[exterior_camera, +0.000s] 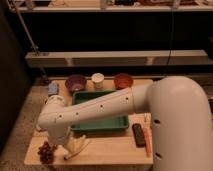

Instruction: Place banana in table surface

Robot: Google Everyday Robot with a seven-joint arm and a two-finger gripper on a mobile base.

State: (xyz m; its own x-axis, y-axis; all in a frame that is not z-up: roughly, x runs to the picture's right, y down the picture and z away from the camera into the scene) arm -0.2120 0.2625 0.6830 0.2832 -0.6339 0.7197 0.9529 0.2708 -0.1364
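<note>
**A:** Where is the banana?

**B:** The banana [78, 146] is at the front-left of the surface [112, 150], close to the front edge. It is pale yellow and lies at a slant, with its lower tip pointing toward the front-left corner. I cannot tell whether it rests fully on the wood or is held just above it.

**A:** And the tool?

**B:** The tool [67, 144] is at the banana's left side, at the end of the white arm [95, 110]. I cannot tell whether it is touching the fruit or still clear of it, or whether it is spread, pressed together or pinching, because the arm's last link covers it.

**A:** How does the arm run?

**B:** It comes from the big white body on the right and crosses leftward over the surface. It bends at a rounded elbow above the left edge, then drops toward the banana.

**A:** What lies nearest?

**B:** A dark red grape cluster [46, 152] sits just left of the banana, by the front-left corner. Behind both, in the middle of the surface, is a green tray [107, 123], partly hidden by the arm.

**A:** Farther out?

**B:** Along the back edge stand a purple bowl [75, 82], a white cup [98, 80] and an orange-brown bowl [123, 80], left to right. A small blue thing [53, 88] lies left of the purple bowl. To the right of the tray, a dark block [138, 135] lies just beside a slim orange piece [147, 142].
</note>
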